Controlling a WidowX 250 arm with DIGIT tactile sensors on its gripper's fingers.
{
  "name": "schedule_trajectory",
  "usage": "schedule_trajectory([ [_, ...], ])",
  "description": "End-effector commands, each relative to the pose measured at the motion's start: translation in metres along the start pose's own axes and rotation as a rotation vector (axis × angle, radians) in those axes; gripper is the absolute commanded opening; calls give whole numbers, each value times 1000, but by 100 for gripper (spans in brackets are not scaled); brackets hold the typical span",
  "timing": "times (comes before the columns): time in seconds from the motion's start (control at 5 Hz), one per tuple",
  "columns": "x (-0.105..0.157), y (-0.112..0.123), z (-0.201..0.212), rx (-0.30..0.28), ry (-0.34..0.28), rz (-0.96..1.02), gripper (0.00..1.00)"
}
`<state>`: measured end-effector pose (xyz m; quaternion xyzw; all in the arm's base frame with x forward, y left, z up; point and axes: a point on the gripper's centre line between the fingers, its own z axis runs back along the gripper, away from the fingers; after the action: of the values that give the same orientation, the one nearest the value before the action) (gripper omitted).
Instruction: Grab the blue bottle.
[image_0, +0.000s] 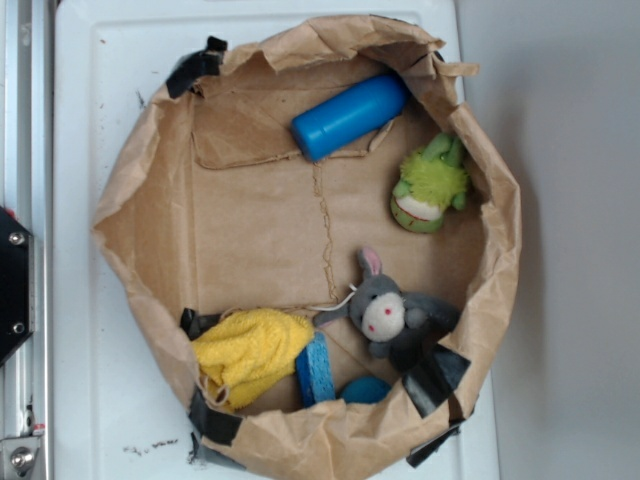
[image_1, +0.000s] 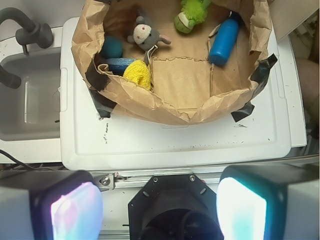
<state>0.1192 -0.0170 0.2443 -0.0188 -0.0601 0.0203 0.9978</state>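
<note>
The blue bottle (image_0: 349, 116) lay on its side on the brown paper floor of a crumpled paper bag (image_0: 130, 215) whose walls had been rolled down into a low ring and patched with black tape (image_0: 436, 379). In the exterior view the bottle sat near the upper rim of the bag, tilted so one rounded end pointed toward the upper right, touching nothing but the paper. Near it, to the lower right, was a green plush toy (image_0: 430, 186), apart from the bottle. Across the bag, along the lower rim, a grey plush toy (image_0: 392, 313) lay beside a flat blue sponge strip (image_0: 317, 368), a yellow cloth (image_0: 251, 351) and a small teal ball (image_0: 364, 389) half tucked under the paper edge. The bag rested on a white table (image_0: 90, 400). In the wrist view the pincer (image_1: 160, 205) hung well back from the bag, over the near edge of the table, its two fingers (image_1: 242, 205) standing wide apart with nothing between them. A grey sink (image_1: 30, 100) with a dark faucet (image_1: 30, 30) was visible to the left of the table in that view.
</note>
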Motion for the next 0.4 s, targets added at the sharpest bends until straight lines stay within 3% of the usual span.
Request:
schedule_trajectory([
  [0.0,0,0,0,0,0,0,100],
  [0.2,49,-9,-7,-31,-20,77,100],
])
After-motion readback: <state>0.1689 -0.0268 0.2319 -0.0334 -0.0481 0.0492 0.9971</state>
